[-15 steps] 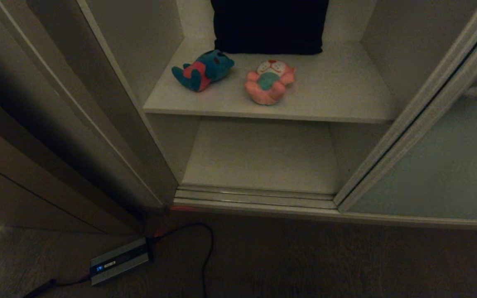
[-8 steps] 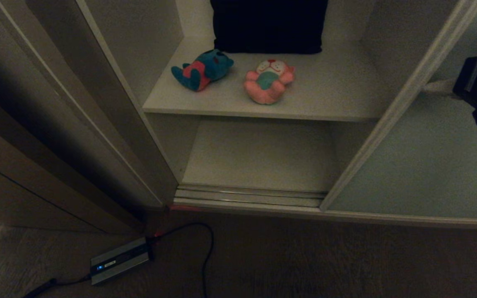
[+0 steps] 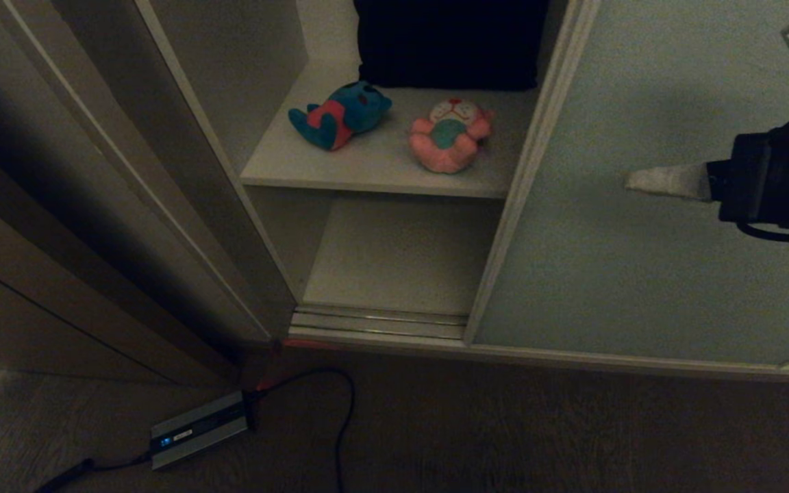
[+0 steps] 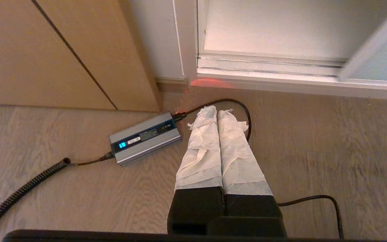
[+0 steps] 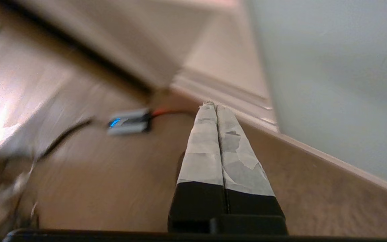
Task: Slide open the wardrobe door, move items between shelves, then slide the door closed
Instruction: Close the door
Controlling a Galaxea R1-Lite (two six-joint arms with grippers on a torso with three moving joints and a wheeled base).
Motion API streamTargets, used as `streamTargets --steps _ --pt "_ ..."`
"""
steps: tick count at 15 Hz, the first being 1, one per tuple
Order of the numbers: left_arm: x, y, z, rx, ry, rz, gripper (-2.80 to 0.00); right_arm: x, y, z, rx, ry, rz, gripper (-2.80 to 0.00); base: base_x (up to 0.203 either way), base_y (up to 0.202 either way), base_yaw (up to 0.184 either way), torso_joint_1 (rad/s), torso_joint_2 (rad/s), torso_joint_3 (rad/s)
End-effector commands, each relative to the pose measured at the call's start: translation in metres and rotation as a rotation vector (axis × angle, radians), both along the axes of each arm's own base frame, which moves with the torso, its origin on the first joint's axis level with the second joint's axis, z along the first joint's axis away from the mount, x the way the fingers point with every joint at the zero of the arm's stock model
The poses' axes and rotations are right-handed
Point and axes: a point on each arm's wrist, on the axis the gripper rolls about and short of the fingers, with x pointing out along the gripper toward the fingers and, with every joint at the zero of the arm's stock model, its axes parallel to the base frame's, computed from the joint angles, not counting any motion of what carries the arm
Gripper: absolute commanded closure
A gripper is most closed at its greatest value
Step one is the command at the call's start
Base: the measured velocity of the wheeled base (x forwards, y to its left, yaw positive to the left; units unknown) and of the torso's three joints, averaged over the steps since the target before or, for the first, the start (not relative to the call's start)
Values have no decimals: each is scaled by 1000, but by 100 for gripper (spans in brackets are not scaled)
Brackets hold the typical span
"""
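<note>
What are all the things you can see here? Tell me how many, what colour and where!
sliding wardrobe door: one, grey-green with pale frame, covering the wardrobe's right part.
plush toys: two, on the upper shelf; a teal-blue one with red belly to the left, a pink one with teal outfit to the right.
black cushion: one, behind the toys.
shelves: two, white; upper, lower bare.
door track: one, pale metal, at the wardrobe's foot.
grey box: one, blue light, on the wooden floor, with black cables.
right gripper: one, white-wrapped fingers shut, in front of the door.
left gripper: one, shut, above the floor.
</note>
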Motion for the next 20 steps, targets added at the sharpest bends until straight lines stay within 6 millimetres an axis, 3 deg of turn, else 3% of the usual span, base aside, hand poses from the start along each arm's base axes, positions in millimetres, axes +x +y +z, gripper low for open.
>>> streamTargets --steps 1,10,13,16,20 --pt "0 0 0 1 2 0 0 -39 -16 15 19 -63 -6 0 0 0 0 0 0 0" --pt "0 0 0 1 2 0 0 -55 -124 14 17 -34 -741 0 0 0 0 0 0 0" --pt "0 0 0 1 2 0 0 -53 -162 4 23 22 -965 0 0 0 0 0 0 0" --pt "0 0 0 1 0 0 0 -39 -206 -8 42 94 -1115 0 0 0 0 0 0 0" --pt "0 0 0 1 2 0 0 -27 -237 -1 72 84 -1180 0 0 0 0 0 0 0"
